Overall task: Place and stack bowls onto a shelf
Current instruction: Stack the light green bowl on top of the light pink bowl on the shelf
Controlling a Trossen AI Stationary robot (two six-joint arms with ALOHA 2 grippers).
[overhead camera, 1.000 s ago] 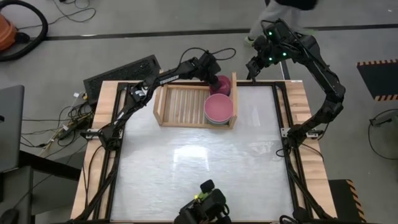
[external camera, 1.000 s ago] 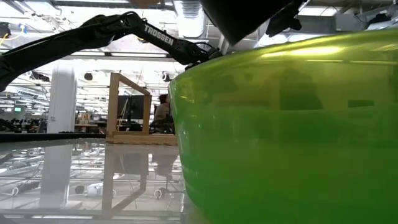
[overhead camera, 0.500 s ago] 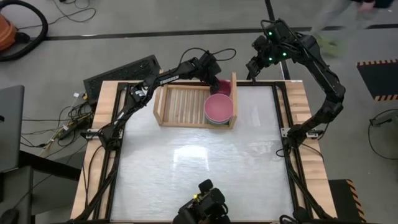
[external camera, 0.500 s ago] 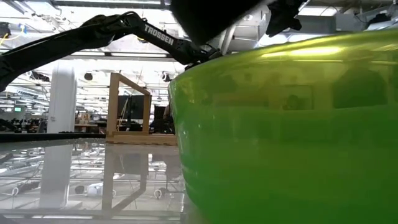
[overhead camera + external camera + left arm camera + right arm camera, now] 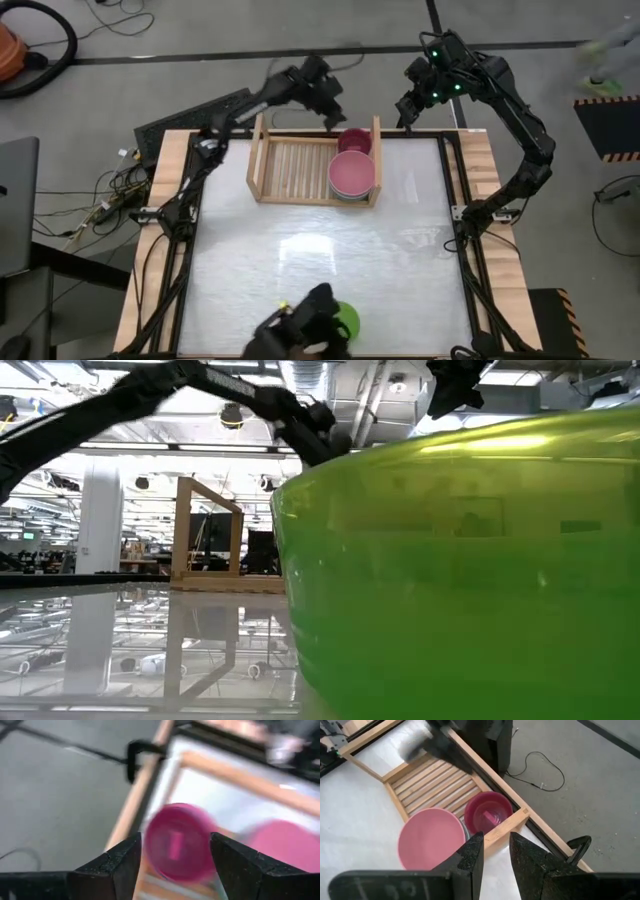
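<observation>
A magenta bowl [image 5: 354, 140] stands upright on the slats in the far right corner of the wooden shelf [image 5: 290, 165]. Beside it, toward the near side, a wider pink bowl [image 5: 352, 175] lies on top of another bowl in the shelf. My left gripper [image 5: 327, 97] hangs open above the shelf's far wall. In its wrist view the magenta bowl [image 5: 175, 842] shows below, between the two fingers and apart from them. My right gripper [image 5: 409, 106] waits beyond the table's far right corner, with a narrow gap between its fingers [image 5: 495, 852]. A lime green bowl [image 5: 345, 320] sits at the near edge.
The shelf's left two thirds [image 5: 295, 165] show bare slats. The lime green bowl [image 5: 460, 570] fills most of the low view. A dark blurred thing [image 5: 305, 335] sits beside it at the near edge. The white table top [image 5: 320, 250] lies between shelf and lime green bowl.
My left gripper has opened and let go of the magenta bowl. It has then risen and drawn back toward the table's far edge and a little to the left. The magenta bowl has stayed in the shelf's far right corner.
</observation>
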